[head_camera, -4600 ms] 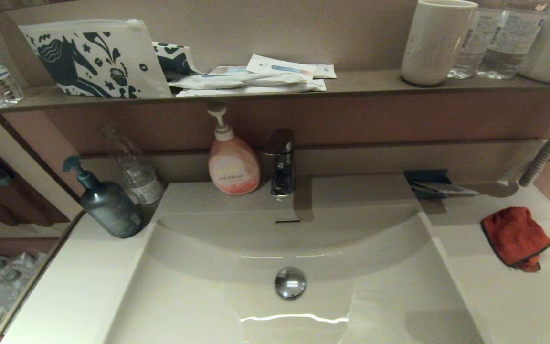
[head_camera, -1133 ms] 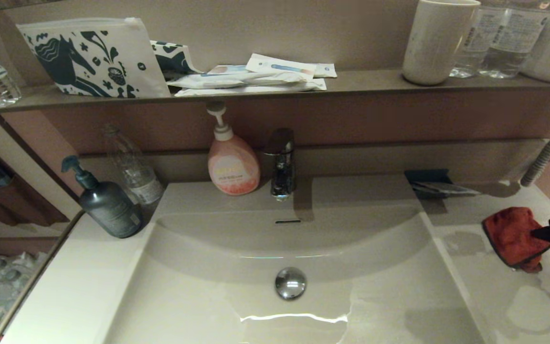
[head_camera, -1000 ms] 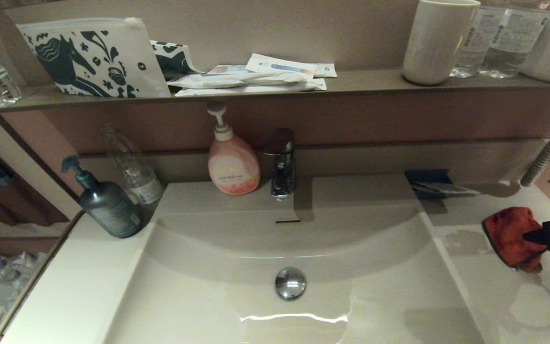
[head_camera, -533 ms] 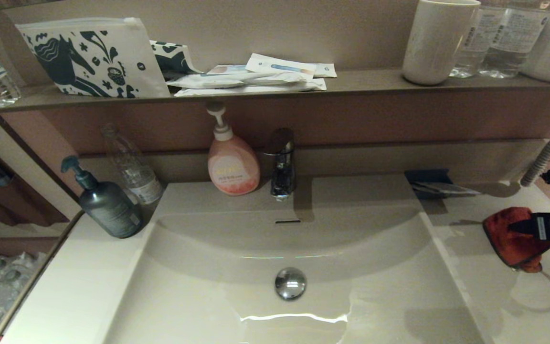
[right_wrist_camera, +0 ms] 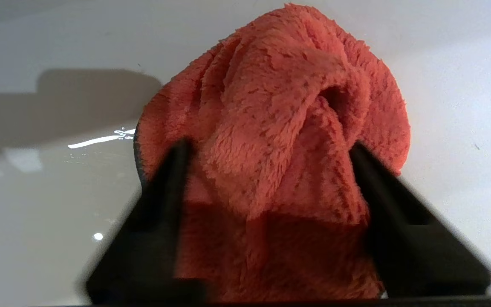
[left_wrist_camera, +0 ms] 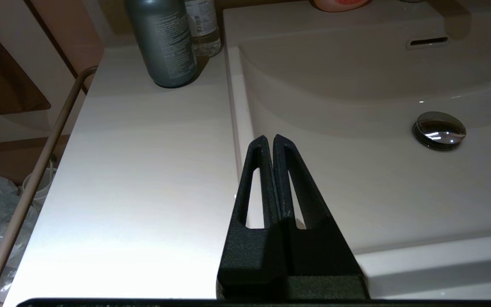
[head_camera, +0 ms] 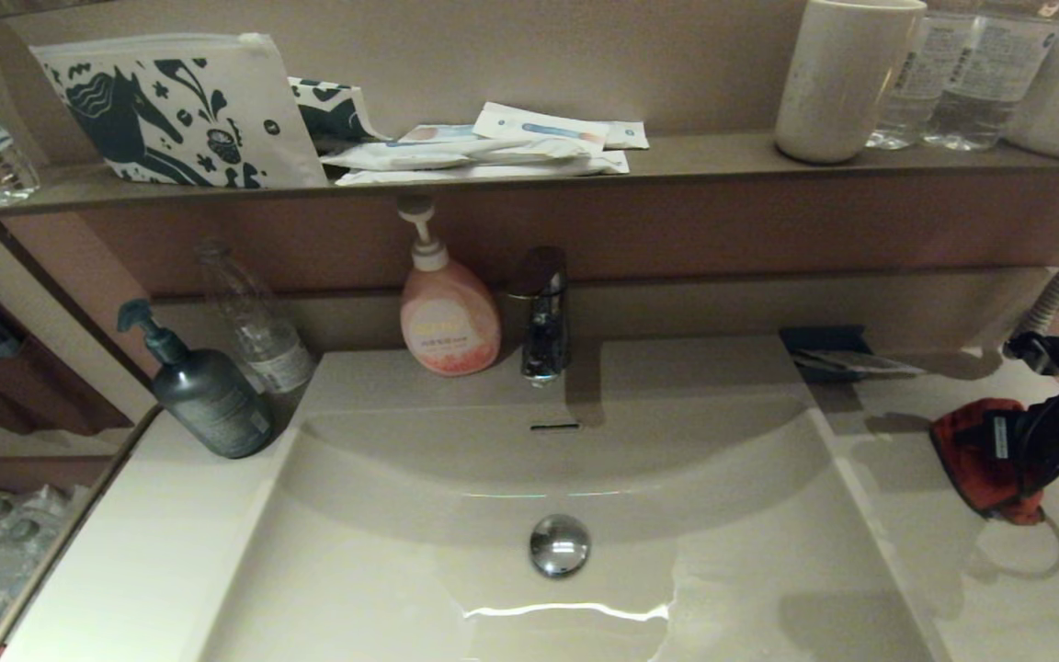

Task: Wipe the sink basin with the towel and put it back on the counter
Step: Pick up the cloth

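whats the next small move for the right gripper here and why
Probably close the jaws. The right gripper straddles the bunched towel on the counter, one finger on each side, jaws apart and the cloth not yet pinched. The sink basin is unwiped, so a firm grip comes first.

I am at a bathroom vanity, likely in a hotel or a home. Before me lies a wide off-white sink basin (head_camera: 511, 515) with a chrome drain stopper (head_camera: 559, 544), a chrome tap (head_camera: 540, 313) behind it, and a pink soap pump bottle (head_camera: 447, 308) and a dark one (head_camera: 203, 386) beside it. The narrow shelf (head_camera: 695, 158) above carries wrapped toiletry sachets (head_camera: 493, 147), a printed pouch (head_camera: 171, 110), a cup (head_camera: 837, 78) and water bottles (head_camera: 971, 74).
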Robot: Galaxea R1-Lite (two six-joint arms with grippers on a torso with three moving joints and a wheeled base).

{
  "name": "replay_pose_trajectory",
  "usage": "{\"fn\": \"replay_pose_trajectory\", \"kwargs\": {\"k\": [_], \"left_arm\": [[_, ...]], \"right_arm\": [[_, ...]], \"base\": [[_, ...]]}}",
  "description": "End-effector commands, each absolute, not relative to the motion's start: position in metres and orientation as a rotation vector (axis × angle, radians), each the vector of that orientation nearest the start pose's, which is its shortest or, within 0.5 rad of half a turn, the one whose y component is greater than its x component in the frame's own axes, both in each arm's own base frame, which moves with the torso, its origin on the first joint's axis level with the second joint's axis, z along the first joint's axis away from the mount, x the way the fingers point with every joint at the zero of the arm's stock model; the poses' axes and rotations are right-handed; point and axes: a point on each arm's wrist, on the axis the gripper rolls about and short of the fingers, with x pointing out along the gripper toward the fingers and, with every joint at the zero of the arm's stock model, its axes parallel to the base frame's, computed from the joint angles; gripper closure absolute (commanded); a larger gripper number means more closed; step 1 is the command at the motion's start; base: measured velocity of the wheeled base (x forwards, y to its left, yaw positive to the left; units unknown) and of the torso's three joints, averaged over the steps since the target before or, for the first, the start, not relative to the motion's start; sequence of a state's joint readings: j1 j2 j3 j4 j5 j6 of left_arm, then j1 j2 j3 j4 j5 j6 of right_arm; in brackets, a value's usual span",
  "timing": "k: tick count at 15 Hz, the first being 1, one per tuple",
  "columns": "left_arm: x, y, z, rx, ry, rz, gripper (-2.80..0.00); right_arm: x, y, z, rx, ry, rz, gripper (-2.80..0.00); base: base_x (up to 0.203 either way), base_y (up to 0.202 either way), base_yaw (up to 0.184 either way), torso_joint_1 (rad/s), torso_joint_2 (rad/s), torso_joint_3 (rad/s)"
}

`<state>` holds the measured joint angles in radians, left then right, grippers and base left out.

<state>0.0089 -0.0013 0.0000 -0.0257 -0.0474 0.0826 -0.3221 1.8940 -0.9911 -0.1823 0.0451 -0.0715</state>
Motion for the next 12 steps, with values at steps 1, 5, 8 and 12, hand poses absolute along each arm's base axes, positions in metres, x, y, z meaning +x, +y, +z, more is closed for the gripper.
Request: {"fn": "replay_pose_trajectory", "kwargs": {"k": [1, 5, 8, 12], "left_arm": [[-0.023, -0.001, 0.078, 0.084, -0.028, -0.037, 0.00], [-0.023, -0.001, 0.078, 0.084, -0.028, -0.037, 0.00], [-0.023, -0.001, 0.078, 0.084, -0.028, -0.037, 0.00], [-0.023, -0.001, 0.078, 0.084, -0.028, -0.037, 0.00]], "right_arm": [[0.322, -0.104, 0.129, 0.062, 0.712, -0.233, 0.00], [0.307, -0.102, 0.154, 0.055, 0.659, -0.245, 0.00], [0.283, -0.095, 0.181, 0.054, 0.646, -0.252, 0.00], [0.229, -0.070, 0.224, 0.052, 0.648, -0.226, 0.00]], "base": [[0.000, 0.000, 0.000, 0.000, 0.00, 0.000], [0.000, 0.000, 0.000, 0.000, 0.00, 0.000], [0.000, 0.000, 0.000, 0.000, 0.00, 0.000], [0.000, 0.000, 0.000, 0.000, 0.00, 0.000]]}}
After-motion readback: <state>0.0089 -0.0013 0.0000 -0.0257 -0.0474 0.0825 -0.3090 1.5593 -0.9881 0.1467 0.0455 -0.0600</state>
